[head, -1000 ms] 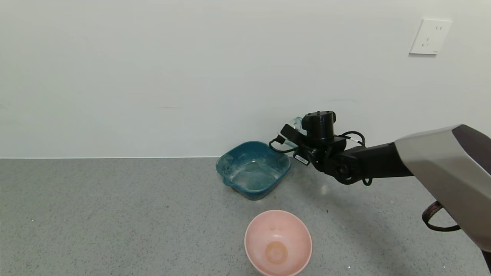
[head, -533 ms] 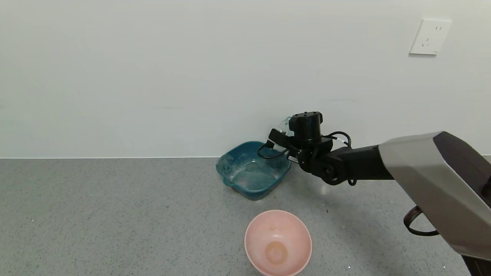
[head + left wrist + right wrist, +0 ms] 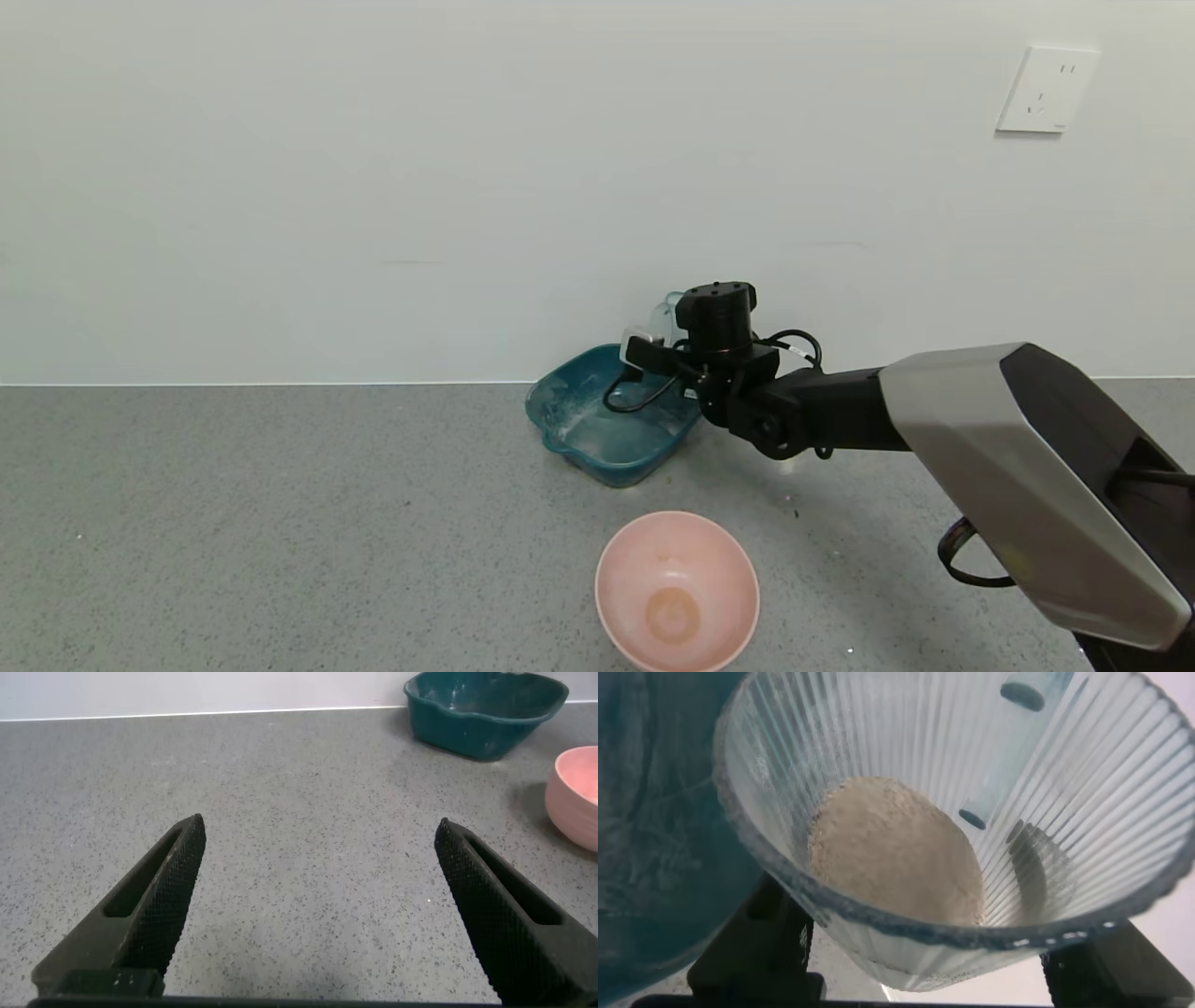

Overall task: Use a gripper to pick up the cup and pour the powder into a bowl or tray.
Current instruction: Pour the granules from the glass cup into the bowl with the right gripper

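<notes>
Item 1, right end effector (image 3: 653, 347): black assembly with round cylinder on a grey-and-black arm reaching in from 4 o'clock of the head view. It hangs above the 2 o'clock corner of the basin, its fingers (image 3: 752, 943) pinching the cup from either side.

Item 2, cup (image 3: 668, 317): clear ribbed tumbler, held off the counter in the right end effector, over the basin's far right rim and near the wall. In the right wrist view the cup (image 3: 952, 821) fills the frame, mouth toward the camera, walls dusted white.

Item 3, powder (image 3: 896, 849): off-white heap lying in the bottom of the cup, all inside it.

Item 4, basin (image 3: 560, 397): dark teal, rounded-square, lipped rim, standing on the counter at 12 o'clock of the pink bowl, close to the wall. Its inner floor and walls carry a white dusting.

Item 5, pink bowl (image 3: 677, 590): round, standing on the counter at 6 o'clock of the basin, apart from it, with a brownish mark at its centre.

Item 6, left end effector (image 3: 322, 910): well above bare counter, fingers spread wide, nothing between them; basin and pink bowl lie farther off.

Item 7, counter (image 3: 280, 523): grey, speckled.

Item 8, wall socket (image 3: 1046, 89): white, at 2 o'clock on the wall.
</notes>
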`<action>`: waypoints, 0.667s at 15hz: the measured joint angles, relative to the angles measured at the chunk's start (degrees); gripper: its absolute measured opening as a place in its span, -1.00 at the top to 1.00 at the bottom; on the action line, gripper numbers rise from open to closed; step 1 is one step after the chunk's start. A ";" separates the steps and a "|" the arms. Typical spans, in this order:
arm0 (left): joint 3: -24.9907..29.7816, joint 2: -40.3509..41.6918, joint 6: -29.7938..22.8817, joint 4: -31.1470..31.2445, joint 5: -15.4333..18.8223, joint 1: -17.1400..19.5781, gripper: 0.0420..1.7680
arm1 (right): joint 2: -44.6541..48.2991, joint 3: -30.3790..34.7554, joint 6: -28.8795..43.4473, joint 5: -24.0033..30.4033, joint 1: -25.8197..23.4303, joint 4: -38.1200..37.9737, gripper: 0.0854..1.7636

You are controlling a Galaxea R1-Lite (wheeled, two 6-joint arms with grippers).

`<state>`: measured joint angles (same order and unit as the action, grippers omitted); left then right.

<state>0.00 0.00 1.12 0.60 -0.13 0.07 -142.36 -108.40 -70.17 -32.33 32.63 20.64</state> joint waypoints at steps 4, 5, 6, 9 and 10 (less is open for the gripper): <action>0.00 0.00 -0.02 0.00 -0.02 -0.02 -1.00 | -0.37 -0.84 -6.10 -0.20 0.13 -0.02 -0.50; 0.00 0.00 0.00 0.00 -0.02 -0.02 -1.00 | -0.50 -1.08 -7.53 -0.94 0.16 -0.11 -0.50; 0.00 0.00 0.00 0.00 -0.02 0.00 -1.00 | -0.61 -1.28 -9.02 -1.57 0.16 -0.06 -0.50; 0.00 0.00 0.00 -0.02 -0.02 0.00 -1.00 | -0.80 -1.50 -13.20 -1.73 0.68 -0.24 -0.50; 0.00 0.00 0.00 -0.02 0.00 0.00 -1.00 | -0.83 -1.50 -14.77 -1.79 0.83 -0.17 -0.50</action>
<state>0.00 0.00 1.12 0.57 -0.13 0.07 -143.19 -109.90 -84.94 -34.12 33.46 20.47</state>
